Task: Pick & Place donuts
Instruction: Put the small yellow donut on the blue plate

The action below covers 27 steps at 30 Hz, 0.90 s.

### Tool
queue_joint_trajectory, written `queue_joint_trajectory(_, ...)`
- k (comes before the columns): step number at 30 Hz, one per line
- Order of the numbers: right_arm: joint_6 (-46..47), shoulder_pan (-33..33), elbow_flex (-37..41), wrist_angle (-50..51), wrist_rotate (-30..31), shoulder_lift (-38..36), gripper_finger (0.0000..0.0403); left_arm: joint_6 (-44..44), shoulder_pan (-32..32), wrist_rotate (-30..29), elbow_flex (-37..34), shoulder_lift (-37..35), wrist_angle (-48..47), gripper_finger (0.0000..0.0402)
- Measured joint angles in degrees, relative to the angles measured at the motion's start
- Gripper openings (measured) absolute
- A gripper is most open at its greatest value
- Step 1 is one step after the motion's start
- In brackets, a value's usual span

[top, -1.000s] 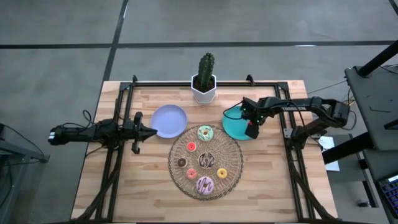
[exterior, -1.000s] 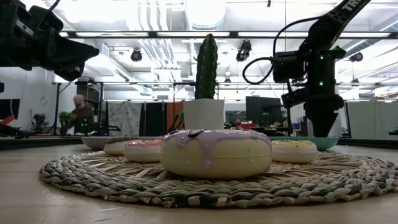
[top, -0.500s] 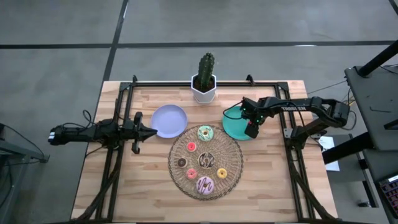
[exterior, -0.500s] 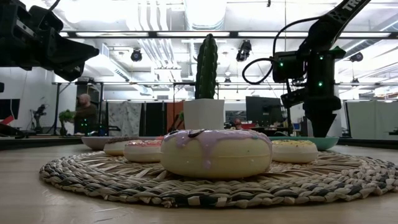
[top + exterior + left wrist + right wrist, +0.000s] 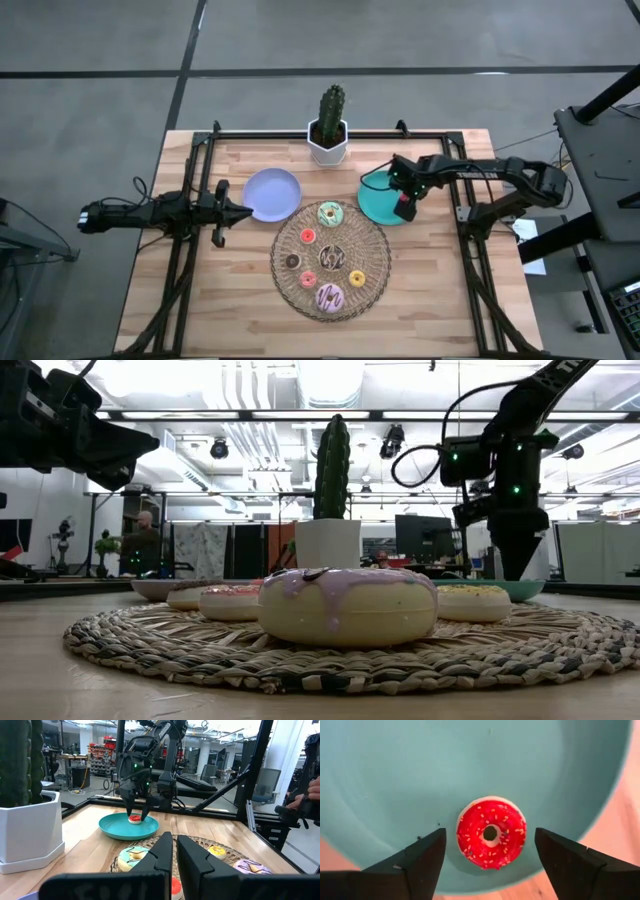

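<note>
Your right claw (image 5: 490, 857) hangs over the teal plate (image 5: 375, 207), its two dark fingers (image 5: 417, 862) spread wide to either side of a small red donut (image 5: 491, 839) and touching nothing. That donut lies flat on the smooth, glossy plate, toward the side away from the wicker mat; its hole faces straight up, so as a round ring it has no long axis to speak of. Its red icing is dotted with pale sprinkles over a lighter base.

You can see the same thing from the left wrist view: the red donut (image 5: 135, 819) sits on the plate between the open fingertips of the right claw (image 5: 138, 815).

Seven more donuts rest flat on the round woven mat (image 5: 377, 262), a coarse braided disc on the pale wood-plank tabletop (image 5: 430, 290). The white-green one (image 5: 330, 213) lies nearest the plates, the brown-white one (image 5: 331, 258) at the middle, and the pink one (image 5: 330, 296) at the near edge. Four tiny rings sit around them.

Your left claw (image 5: 240, 211) waits at the edge of the lavender plate (image 5: 277, 187), its fingers pressed together and holding nothing.

A ribbed green cactus (image 5: 332, 104) stands upright in a white faceted pot (image 5: 327, 147) at the tabletop's back edge.
</note>
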<state>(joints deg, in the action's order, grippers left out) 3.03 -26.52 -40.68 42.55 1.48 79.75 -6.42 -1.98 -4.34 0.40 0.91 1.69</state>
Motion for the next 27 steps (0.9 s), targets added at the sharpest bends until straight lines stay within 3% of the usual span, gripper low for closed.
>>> queue_joint_trajectory(14, 3.37, 6.07, -8.56, 0.65, -0.44, -10.72, 0.0299, 0.00, 0.00, 0.00, 0.01, -0.01, 0.00, 0.0000)
queue_joint_trajectory(27, -1.26, 18.79, -17.46, 0.33, -0.46, -7.14, 0.0301, 0.00, 0.00, 0.00, 0.01, -0.01, 0.00, 0.0000)
